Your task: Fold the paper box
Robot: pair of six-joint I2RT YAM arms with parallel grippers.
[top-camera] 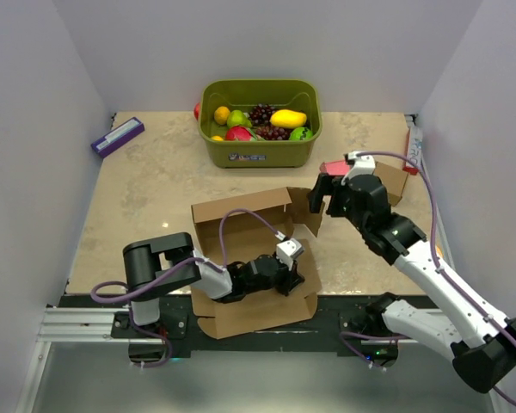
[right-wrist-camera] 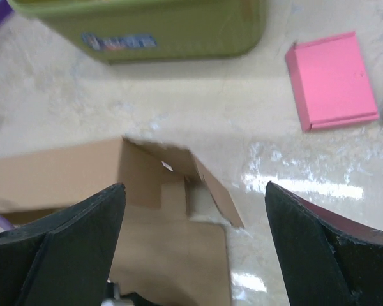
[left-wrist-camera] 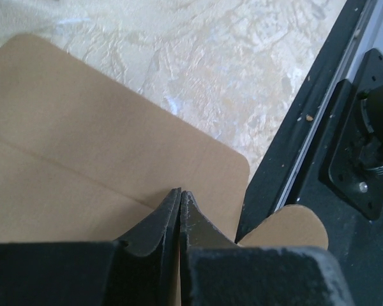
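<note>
Box [top-camera: 241,213], half-raised at the near edge of the surface [top-camera: 155,189], we judge light, stiff, hinging at creases: left gripper [left-wrist-camera: 180,194] pressed together on its panel, right gripper [right-wrist-camera: 195,189] spread above the right flap [right-wrist-camera: 218,199], best pinched by its free edge.

The left arm [top-camera: 211,277] and right arm [top-camera: 430,272] are black-and-white with purple cables [top-camera: 241,212].

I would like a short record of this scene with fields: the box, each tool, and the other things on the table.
paper box: unfolded, some flaps raised, at the near edge of the table
left tool: shut, over a flat box panel
right tool: open wide, above the box's raised far-right corner, holding nothing
other things: green basket of fruit, pink block, purple item
</note>
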